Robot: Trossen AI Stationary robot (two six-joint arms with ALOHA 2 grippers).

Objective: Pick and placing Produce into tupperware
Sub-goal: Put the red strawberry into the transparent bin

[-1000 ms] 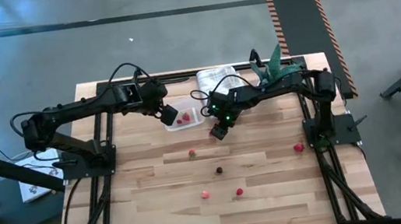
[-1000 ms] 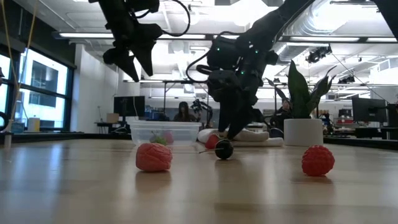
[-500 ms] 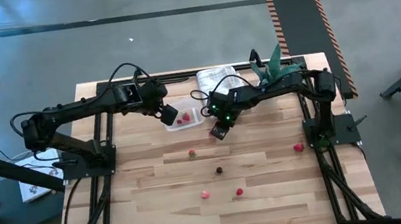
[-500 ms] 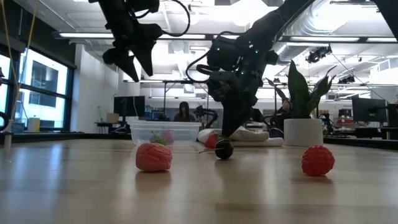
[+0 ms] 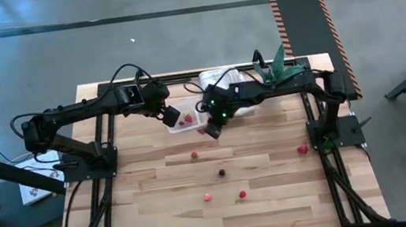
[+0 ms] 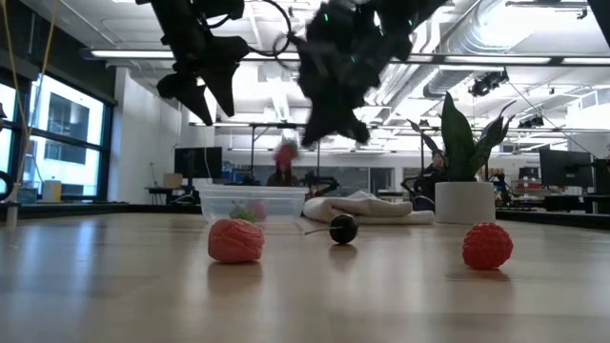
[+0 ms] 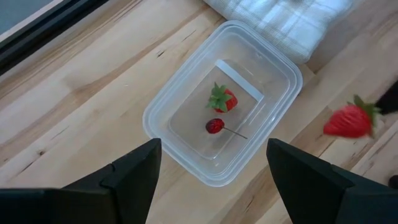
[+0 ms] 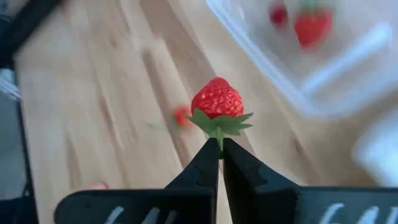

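The clear tupperware (image 5: 185, 121) stands at the table's far middle, with a strawberry (image 7: 222, 99) and a cherry (image 7: 214, 126) inside. My left gripper (image 5: 170, 116) hangs open above its left end (image 7: 214, 180). My right gripper (image 5: 209, 128), just right of the tub and above the table, is shut on a red strawberry (image 8: 216, 98), which also shows in the left wrist view (image 7: 348, 121). More produce lies loose on the wood: red pieces (image 5: 194, 156) (image 5: 241, 195) (image 5: 301, 149), a pink one (image 5: 207, 196) and a dark one (image 5: 222, 172). My right gripper pinches the strawberry's green leafy cap (image 8: 219, 127) between its two fingertips (image 8: 208, 155). The red body sticks out beyond the tips. The strawberry is lifted clear of the table (image 6: 284, 152), beside the tub's right end.
A folded white towel (image 5: 220, 75) lies behind the tub. A green plant in a white pot (image 6: 465, 202) stands at the far right. Black frame rails (image 5: 107, 167) run along both table sides. Bare wood stretches across the near half.
My right gripper has taken the strawberry up from the table beside the dark cherry. It has risen and gone toward the table's left, to the tub's right end. The strawberry now hangs clear of the wood.
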